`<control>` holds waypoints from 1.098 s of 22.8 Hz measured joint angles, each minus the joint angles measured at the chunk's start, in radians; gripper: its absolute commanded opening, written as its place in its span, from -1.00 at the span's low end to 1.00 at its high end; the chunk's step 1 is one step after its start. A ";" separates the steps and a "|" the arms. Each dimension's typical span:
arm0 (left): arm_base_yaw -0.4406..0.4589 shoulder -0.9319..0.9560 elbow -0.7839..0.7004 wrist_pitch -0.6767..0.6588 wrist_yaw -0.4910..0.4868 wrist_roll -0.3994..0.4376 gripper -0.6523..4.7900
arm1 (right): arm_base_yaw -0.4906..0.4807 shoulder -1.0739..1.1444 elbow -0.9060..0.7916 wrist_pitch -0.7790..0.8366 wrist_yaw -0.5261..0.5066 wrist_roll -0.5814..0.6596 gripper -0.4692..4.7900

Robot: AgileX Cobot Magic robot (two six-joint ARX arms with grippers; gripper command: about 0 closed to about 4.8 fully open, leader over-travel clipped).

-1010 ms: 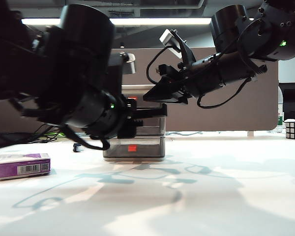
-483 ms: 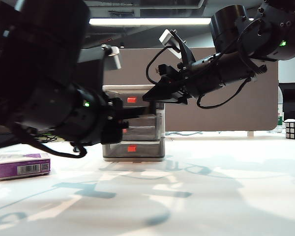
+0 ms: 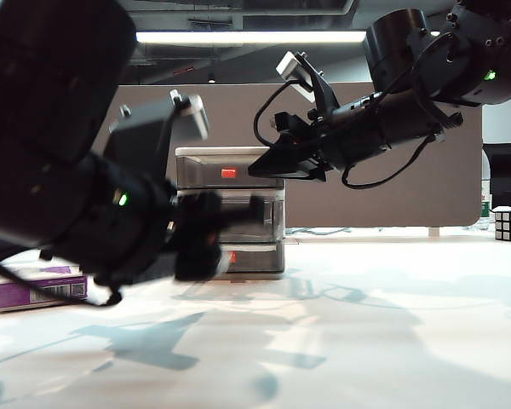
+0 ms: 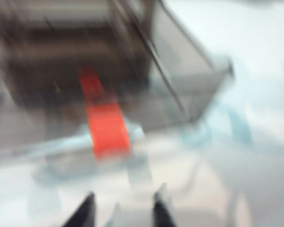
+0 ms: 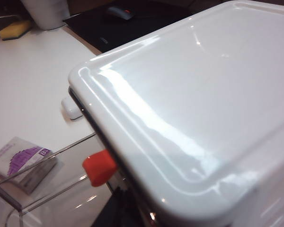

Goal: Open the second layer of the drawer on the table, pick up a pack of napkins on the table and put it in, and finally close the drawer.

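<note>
At the far left, the small purple pack of napkins [image 3: 40,288] lay untouched on the white table [image 3: 366,324]. The left gripper [image 4: 124,208] had released the middle grey drawer [image 5: 42,182], now pulled out, and drawn back with fingers slightly parted. The right gripper [image 3: 268,164] rested on the unit's top; it was shut, holding nothing.

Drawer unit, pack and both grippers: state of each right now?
Middle smoky translucent drawer: pulled out, empty.
Top drawer with red-orange handle: shut.
Bottom drawer: shut.
Purple pack of napkins: lying on the white table, left of the unit, not held.
Left gripper: open, empty, in front of the drawers.
Right gripper: at the unit's top; shut, empty.
</note>
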 measured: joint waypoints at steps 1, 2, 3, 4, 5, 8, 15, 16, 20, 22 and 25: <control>-0.002 -0.011 -0.002 -0.040 0.022 -0.003 -0.31 | 0.000 0.000 0.000 0.000 0.000 0.000 -0.84; -0.001 -0.029 -0.002 -0.058 0.032 -0.004 -0.27 | 0.000 0.000 0.000 0.000 0.000 0.000 -0.84; -0.001 -0.050 -0.002 -0.077 0.039 -0.003 -0.22 | -0.001 0.000 0.000 0.000 0.001 0.000 -0.84; -0.001 -0.079 0.000 -0.108 0.050 -0.004 -0.16 | -0.001 0.000 0.000 0.000 0.001 0.000 -0.84; -0.001 -0.104 0.001 -0.141 0.061 -0.004 -0.08 | -0.001 0.000 0.000 0.000 0.001 0.000 -0.84; -0.001 -0.201 0.001 -0.300 0.071 -0.004 -0.06 | -0.001 0.000 0.000 0.000 0.000 0.000 -0.84; 0.002 -0.624 0.000 -0.719 0.063 0.008 -0.12 | -0.001 0.000 0.000 -0.007 -0.001 0.000 -0.84; 0.011 -0.686 0.000 -0.770 0.061 0.029 -0.12 | -0.001 0.000 0.000 -0.008 -0.002 0.000 -0.84; 0.152 -0.835 0.003 -0.926 0.065 0.114 -0.12 | -0.002 0.000 0.000 -0.008 -0.015 0.000 -0.84; 0.262 -0.861 0.001 -1.010 0.126 0.168 -0.12 | 0.000 0.000 0.000 -0.008 -0.020 0.000 -0.84; 0.593 -0.869 0.000 -1.043 0.488 0.412 0.15 | -0.001 0.000 0.000 -0.010 -0.020 0.000 -0.84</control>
